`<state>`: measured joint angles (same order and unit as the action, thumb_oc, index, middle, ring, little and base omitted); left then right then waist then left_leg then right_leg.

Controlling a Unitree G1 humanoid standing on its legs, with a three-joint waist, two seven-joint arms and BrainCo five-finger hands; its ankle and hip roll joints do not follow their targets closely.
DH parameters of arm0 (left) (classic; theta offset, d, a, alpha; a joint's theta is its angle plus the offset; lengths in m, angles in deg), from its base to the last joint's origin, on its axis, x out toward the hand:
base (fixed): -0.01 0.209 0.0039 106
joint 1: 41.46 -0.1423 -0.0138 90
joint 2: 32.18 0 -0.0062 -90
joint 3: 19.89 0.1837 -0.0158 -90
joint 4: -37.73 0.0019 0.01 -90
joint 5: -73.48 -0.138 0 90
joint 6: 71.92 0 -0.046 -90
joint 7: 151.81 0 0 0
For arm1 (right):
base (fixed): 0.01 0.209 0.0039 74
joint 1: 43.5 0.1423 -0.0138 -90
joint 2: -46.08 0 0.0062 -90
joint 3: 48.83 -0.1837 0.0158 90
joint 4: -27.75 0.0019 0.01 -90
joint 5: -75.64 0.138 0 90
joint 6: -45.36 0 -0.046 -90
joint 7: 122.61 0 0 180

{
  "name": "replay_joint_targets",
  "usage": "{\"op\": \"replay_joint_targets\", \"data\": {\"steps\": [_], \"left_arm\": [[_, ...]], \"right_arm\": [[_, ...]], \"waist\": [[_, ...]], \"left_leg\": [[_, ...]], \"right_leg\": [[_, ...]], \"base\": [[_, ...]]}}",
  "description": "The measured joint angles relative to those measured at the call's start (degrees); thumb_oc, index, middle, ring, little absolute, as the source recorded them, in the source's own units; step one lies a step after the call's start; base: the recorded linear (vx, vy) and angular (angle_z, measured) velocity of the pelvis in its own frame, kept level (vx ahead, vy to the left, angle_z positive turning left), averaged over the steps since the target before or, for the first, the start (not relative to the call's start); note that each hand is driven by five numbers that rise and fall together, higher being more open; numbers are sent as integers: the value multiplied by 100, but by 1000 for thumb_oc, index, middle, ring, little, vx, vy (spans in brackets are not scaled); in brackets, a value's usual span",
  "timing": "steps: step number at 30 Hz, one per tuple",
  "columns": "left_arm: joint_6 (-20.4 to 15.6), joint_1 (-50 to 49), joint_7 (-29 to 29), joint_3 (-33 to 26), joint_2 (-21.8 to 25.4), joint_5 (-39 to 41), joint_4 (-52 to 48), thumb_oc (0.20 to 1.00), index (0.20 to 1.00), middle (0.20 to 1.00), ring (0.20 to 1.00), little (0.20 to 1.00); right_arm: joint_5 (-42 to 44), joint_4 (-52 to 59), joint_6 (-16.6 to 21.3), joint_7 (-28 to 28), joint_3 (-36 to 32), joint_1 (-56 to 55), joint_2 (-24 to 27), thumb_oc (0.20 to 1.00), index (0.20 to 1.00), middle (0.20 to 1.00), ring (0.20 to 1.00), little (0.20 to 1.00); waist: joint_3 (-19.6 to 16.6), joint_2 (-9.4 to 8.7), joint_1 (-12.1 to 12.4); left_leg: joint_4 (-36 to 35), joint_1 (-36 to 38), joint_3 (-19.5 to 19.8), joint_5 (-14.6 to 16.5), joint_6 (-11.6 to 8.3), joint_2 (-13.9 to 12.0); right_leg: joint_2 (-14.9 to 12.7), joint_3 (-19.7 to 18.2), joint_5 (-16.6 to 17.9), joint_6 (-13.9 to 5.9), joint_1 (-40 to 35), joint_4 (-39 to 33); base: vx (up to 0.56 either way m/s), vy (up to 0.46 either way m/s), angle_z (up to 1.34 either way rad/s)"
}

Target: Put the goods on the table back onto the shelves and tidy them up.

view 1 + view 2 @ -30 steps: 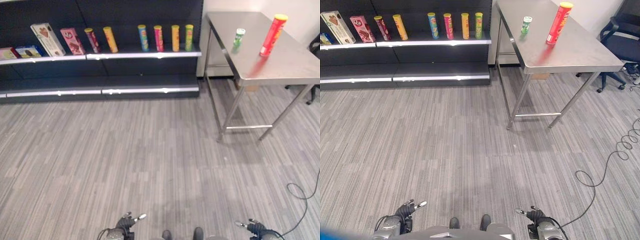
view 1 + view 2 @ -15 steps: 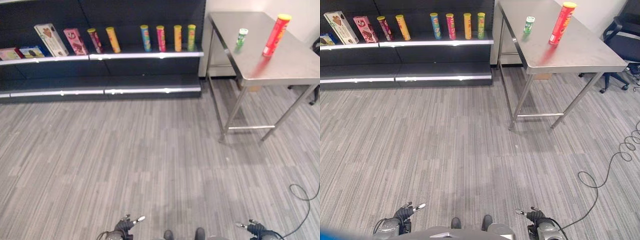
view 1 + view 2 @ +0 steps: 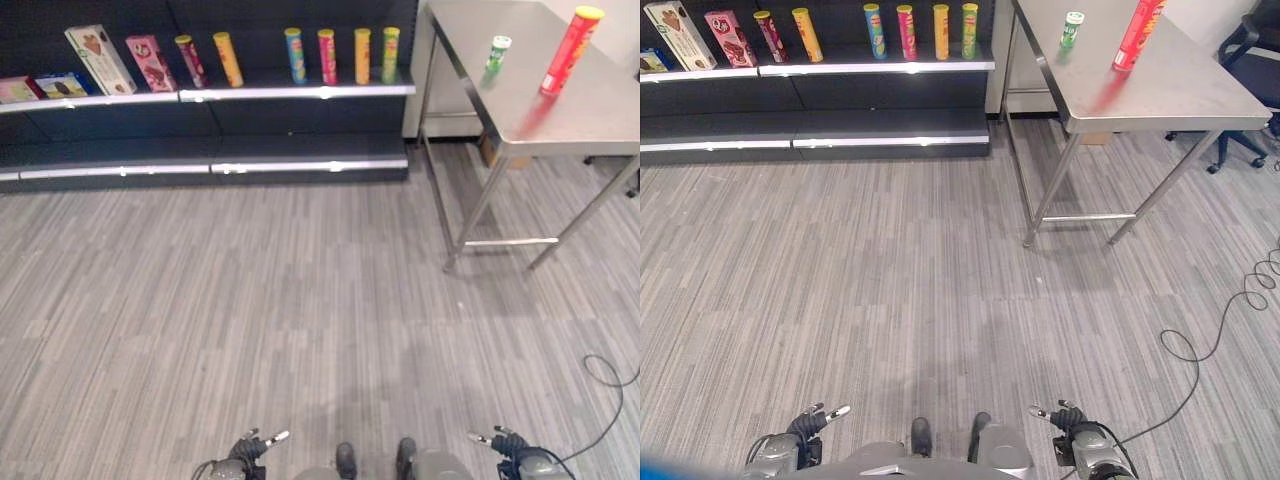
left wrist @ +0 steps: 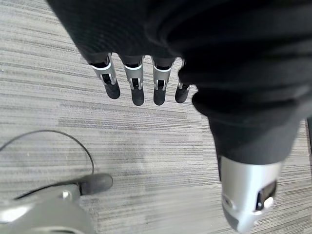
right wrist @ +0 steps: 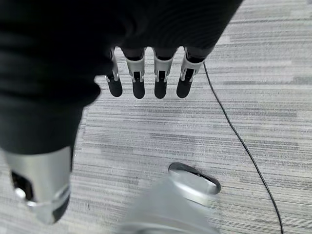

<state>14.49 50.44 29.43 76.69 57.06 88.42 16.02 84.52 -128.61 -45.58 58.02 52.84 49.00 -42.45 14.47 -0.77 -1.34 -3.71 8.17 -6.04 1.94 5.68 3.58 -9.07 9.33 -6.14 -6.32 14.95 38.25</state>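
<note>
Table [image 3: 580, 115]: red can [image 3: 565, 50] and green bottle [image 3: 496, 54] not yet moved.
Hands: left hand [image 4: 141, 83] and right hand [image 5: 146, 78] relaxed, empty.

— How is the light?
— Bright and even from overhead; the bench [image 3: 560, 110] top shines, with a red reflection beside the red can [image 3: 571, 50].
— Any blur?
— Shelf edge strips [image 3: 880, 68] glare white; the right wrist view's near foreground smears.
</note>
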Motion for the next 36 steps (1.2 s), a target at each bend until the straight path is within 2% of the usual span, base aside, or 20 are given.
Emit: {"op": "replay_joint_targets", "data": {"steps": [2,4,7,11,13,14,15,17,18,19,20,23,24,26,27,28,31,32,34,36], "left_arm": [[0,-39,-2,95,4,-3,-1,1000,1000,1000,1000,1000],[50,-48,-2,190,2,-6,13,1000,1000,1000,1000,1000],[53,105,-17,175,-1,-10,18,1000,1000,1000,1000,1000],[41,175,-30,150,-25,-12,-1,1000,1000,1000,1000,1000],[35,174,-26,220,-102,-36,-6,1000,1000,1000,1000,1000],[32,59,-36,229,-204,-45,-62,1000,1000,1000,1000,1000],[41,6,-44,277,-260,-47,-44,1000,1000,1000,1000,1000],[34,48,-46,334,-247,-52,-49,1000,1000,1000,1000,1000],[35,41,-49,335,-268,-58,-43,1000,1000,1000,1000,1000],[32,7,-50,329,-283,-60,-48,1000,1000,1000,1000,1000],[37,-4,-52,326,-287,-59,-46,1000,1000,1000,1000,1000],[34,71,-42,222,-280,-44,-70,1000,1000,1000,1000,1000],[44,48,-37,143,-260,-40,-100,1000,1000,1000,1000,1000],[44,5,-27,83,-138,13,-72,1000,1000,1000,1000,1000],[34,145,10,99,-20,19,-116,1000,1000,1000,1000,1000],[24,345,32,97,103,23,-129,1000,1000,1000,1000,1000],[46,297,82,196,45,11,-86,1000,1000,1000,1000,1000],[55,231,90,200,-15,11,-61,1000,1000,1000,1000,1000],[66,134,99,194,-97,12,-41,1000,1000,1000,1000,1000],[58,76,103,219,-202,12,-47,1000,1000,1000,1000,1000]], "right_arm": [[3,-22,-5,-5,5,-28,-15,1000,1000,1000,1000,1000],[4,-15,-3,-2,-1,3,-14,1000,1000,1000,1000,1000],[5,41,-1,4,-16,-28,-57,1000,1000,1000,1000,1000],[0,33,-5,6,-117,-14,-67,1000,1000,1000,1000,1000],[-3,-50,10,7,-120,17,-41,1000,1000,1000,1000,1000],[-10,-44,-8,2,-111,-46,27,1000,1000,1000,1000,1000],[-13,-36,-5,7,-112,-11,81,1000,1000,1000,1000,1000],[-12,27,17,11,-107,32,168,1000,1000,1000,1000,1000],[-12,26,38,22,-96,37,236,1000,1000,1000,1000,1000],[-10,35,88,30,-25,35,330,1000,1000,1000,1000,1000],[-11,35,113,41,9,69,390,1000,1000,1000,1000,1000],[-6,0,108,62,13,89,386,1000,1000,1000,1000,1000],[1,7,103,97,14,87,335,1000,1000,1000,1000,1000],[2,-119,82,157,16,73,121,1000,1000,1000,1000,1000],[5,-282,39,199,8,96,13,1000,1000,1000,1000,1000],[5,-430,16,188,11,150,-156,1000,1000,1000,1000,1000],[6,-437,21,207,40,129,-129,1000,1000,1000,1000,1000],[6,-433,20,254,35,125,-41,1000,1000,1000,1000,1000],[5,-440,53,305,9,89,74,1000,1000,1000,1000,1000],[0,-401,129,326,6,54,232,1000,1000,1000,1000,1000]], "waist": [[-10,-46,-5],[21,-88,-15],[29,-231,-174],[57,-317,-182],[9,-286,-191],[-193,-23,-329],[-279,140,-370],[-368,72,-318],[-461,86,-332],[-625,124,-329],[-677,185,-313],[-685,116,-299],[-612,-8,-304],[-552,-307,-275],[-422,-447,-228],[-220,-492,-85],[-143,-318,-83],[10,-187,-46],[14,-189,51],[-32,-37,-52]], "left_leg": [[-29,-14,51,1,35,-18],[-19,-67,131,-2,40,-30],[-5,-89,356,43,9,28],[-188,380,371,350,-121,62],[-182,525,420,525,-167,-5],[-155,686,638,738,-435,-348],[104,831,689,787,-566,-671],[814,783,680,706,-732,-801],[1126,715,686,736,-971,-877],[1485,612,663,713,-1216,-937],[1736,597,662,667,-1304,-1021],[4364,-663,652,351,-1961,-1176],[5751,-1358,293,-93,-1824,-1383],[6409,-2226,-388,-225,-1575,-1674],[5877,-2706,-614,-165,-1422,-1771],[4286,-2787,-863,-186,-1289,-1730],[312,-2651,-215,-524,-1269,-1429],[-250,-2705,299,-611,-1212,-1323],[-242,-2682,864,-613,-1212,-1057],[-120,-2399,802,-412,-1074,-850]], "right_leg": [[28,-238,6,-14,371,-446],[35,-240,61,-103,370,-1641],[0,-7,377,-552,65,-3961],[-33,719,828,-469,28,-4291],[-10,769,900,-269,-19,-3714],[254,828,1220,-30,-132,-3505],[538,908,1199,43,-460,-3518],[684,1002,1046,366,-887,-3655],[749,1084,1020,501,-1070,-3767],[862,1126,951,821,-1227,-3820],[966,1137,853,870,-1340,-3831],[1127,1172,668,1103,-1766,-4064],[1166,1104,512,1322,-2038,-4062],[1141,945,180,1496,-2402,-4066],[1151,874,112,1428,-2539,-4165],[1141,756,197,1246,-2820,-4348],[1248,603,-4,823,-2947,-4384],[1230,398,-107,664,-3275,-4385],[1012,129,-282,551,-3504,-4386],[940,-115,-509,397,-3702,-4378]], "base": [[249,-54,22],[374,-108,13],[266,-73,33],[361,-139,4],[415,-157,28],[621,-247,75],[610,-255,82],[288,-128,37],[262,-149,17],[313,-191,13],[274,-206,13],[224,-221,4],[307,-180,-33],[371,-45,-31],[316,92,-37],[389,216,-42],[394,187,-45],[423,177,-57],[313,164,-98],[367,262,-98]]}}
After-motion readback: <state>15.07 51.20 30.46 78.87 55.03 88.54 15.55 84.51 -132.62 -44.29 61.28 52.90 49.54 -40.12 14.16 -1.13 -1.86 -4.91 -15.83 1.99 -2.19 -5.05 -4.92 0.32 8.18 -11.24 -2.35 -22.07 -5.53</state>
